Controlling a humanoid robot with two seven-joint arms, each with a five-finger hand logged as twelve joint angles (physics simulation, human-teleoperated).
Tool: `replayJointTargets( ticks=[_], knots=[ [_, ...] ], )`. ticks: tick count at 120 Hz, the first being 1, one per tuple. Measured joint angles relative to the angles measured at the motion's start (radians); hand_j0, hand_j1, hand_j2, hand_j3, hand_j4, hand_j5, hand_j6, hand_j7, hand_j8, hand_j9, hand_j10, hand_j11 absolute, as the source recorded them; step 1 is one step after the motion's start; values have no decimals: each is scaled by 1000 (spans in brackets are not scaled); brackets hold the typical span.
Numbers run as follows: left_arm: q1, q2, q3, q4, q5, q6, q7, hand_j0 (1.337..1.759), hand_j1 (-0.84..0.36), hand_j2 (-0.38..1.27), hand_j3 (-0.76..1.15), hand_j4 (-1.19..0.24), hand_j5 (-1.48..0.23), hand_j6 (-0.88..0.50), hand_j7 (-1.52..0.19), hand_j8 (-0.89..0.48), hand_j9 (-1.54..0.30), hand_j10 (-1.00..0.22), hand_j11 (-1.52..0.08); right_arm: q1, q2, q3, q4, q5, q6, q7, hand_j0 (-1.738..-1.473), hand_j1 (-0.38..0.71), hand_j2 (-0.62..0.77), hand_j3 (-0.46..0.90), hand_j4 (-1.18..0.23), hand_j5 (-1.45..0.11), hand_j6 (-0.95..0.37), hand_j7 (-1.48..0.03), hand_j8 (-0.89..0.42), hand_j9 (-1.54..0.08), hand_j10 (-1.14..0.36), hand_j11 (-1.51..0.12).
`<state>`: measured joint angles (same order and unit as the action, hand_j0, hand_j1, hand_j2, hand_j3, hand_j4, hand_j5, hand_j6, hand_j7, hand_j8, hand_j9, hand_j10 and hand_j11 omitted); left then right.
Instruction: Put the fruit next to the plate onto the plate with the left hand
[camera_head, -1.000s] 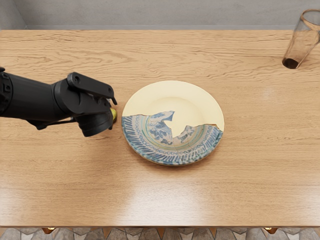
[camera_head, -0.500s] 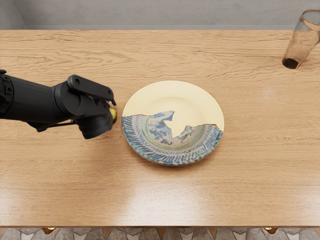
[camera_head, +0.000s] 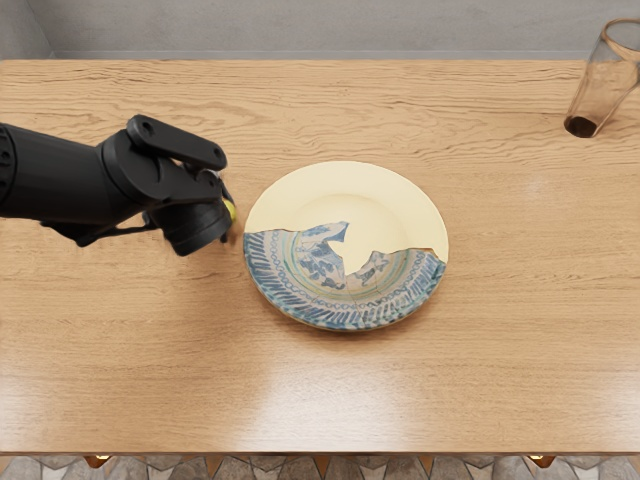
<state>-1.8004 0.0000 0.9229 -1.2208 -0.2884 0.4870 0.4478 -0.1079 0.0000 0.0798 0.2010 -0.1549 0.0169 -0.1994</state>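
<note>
One arm is showing, coming in from the left; its left hand (camera_head: 190, 205) is hovering just beside the single plate's (camera_head: 300, 186) left rim, with its fingers (camera_head: 178, 146) curling around the one fruit (camera_head: 230, 210) - only a yellow sliver is peeking out, not yet over the plate; one glass (camera_head: 603, 85) is standing at the desk's (camera_head: 320, 380) far right corner - well apart.

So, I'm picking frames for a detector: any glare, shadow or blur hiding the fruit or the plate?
Head view: soft, even light, nothing blurred; a pale glare patch on the table near the front edge, clear of the plate; only a faint shadow under the left hand; the fruit shows as a yellow sliver, covered by the hand, not by shadow.
</note>
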Motion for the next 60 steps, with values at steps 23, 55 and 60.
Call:
replayJointTargets(
  ticks=[23, 55, 60],
  knots=[
    [-90, 0, 13, -38, -39, -49, 3, 1645, -395, 427, 0, -401, -1191, -250, -1151, -355, -1152, -827, -1155, 0, 0, 0, 0, 0, 0, 0, -1658, -322, -5, 0, -22, -29, -22, -29, -22, -29, -22, -29],
    [-168, 0, -29, -106, -46, -193, 0, 1645, -371, 408, 0, -419, -1204, -252, -1189, -368, -1173, -843, -1178, 0, 0, 0, 0, 0, 0, 0, -1658, -322, -5, 0, -22, -29, -22, -29, -22, -29, -22, -29],
    [-169, 0, -52, -109, -46, -200, -2, 1646, -377, 432, 0, -411, -1209, -258, -1186, -364, -1172, -846, -1177, 0, 0, 0, 0, 0, 0, 0, -1658, -322, -5, 0, -22, -29, -22, -29, -22, -29, -22, -29]
  ],
)
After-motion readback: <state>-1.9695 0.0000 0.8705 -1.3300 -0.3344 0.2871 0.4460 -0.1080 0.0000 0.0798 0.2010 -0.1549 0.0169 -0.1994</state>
